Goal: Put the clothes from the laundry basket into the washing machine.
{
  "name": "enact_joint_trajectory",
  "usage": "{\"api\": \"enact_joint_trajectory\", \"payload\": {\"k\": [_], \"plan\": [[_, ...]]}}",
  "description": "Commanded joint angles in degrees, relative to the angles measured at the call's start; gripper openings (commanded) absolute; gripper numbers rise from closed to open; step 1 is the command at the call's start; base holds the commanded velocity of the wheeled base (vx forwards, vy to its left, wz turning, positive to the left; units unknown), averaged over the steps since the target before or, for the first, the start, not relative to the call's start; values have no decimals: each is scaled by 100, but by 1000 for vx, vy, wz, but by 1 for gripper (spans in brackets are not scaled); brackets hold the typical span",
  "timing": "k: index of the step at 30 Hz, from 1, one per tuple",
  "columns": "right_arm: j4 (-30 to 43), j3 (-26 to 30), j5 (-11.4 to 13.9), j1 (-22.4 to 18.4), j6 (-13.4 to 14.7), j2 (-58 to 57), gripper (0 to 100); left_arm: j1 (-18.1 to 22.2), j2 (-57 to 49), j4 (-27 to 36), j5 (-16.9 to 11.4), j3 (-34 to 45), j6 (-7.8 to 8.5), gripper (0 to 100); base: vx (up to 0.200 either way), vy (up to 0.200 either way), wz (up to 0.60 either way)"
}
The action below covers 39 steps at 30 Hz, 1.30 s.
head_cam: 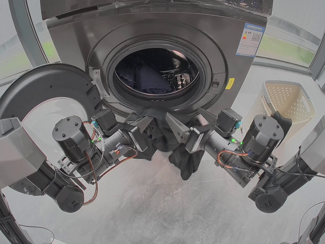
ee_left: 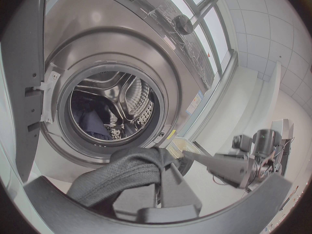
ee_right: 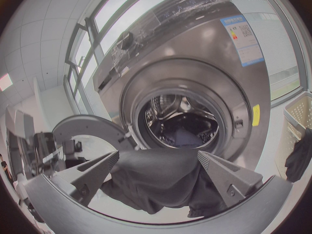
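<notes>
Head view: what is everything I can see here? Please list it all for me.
washing machine: one, grey, straight ahead; its round door is open to the left
clothes in the drum: a pile, dark blue
black garment: one, hanging before the machine's opening
laundry basket: one, beige, on the floor at right
black cloth: one, over the basket's rim
left gripper: dark grey, shut on the black garment
right gripper: dark grey, open, garment between its fingers

Pale grey floor (head_cam: 152, 207) of large slabs with thin seams; tall windows (head_cam: 294, 24) in grey frames line the far side and let in daylight; green grass (head_cam: 287, 49) lies outside; a plain white wall (ee_left: 247, 95) stands to one side; white gridded ceiling (ee_left: 276, 33) holds a lit panel (ee_right: 5, 82).
</notes>
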Motion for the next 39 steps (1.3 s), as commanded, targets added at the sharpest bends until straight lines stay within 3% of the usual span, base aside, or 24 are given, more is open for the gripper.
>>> {"api": "enact_joint_trajectory", "payload": {"k": [1, 7, 15, 25, 34, 39], "plan": [[-41, 746, 5, -155, -14, -269, 100, 46, -63, 50, 8, -165, -5, 0, 0, 0, 0], [-41, 1519, 40, -401, -190, -375, 100, 82, -63, 50, 96, -323, -5, 0, 0, 0, 0], [-41, 1537, 49, -410, -199, -366, 100, 73, -142, -91, 219, -270, 136, 0, 0, 0, 0], [-41, 1123, 13, -6, -216, -120, 100, 99, -36, -91, 518, -323, 522, 0, 0, 0, 0], [-164, 253, -13, 205, -216, 697, 100, 213, -63, -82, 658, -411, 549, 0, 0, 0, 0], [-164, 42, -22, 319, -216, 900, 100, 213, -36, -91, 676, -464, 549, 0, 0, 0, 0]]}}
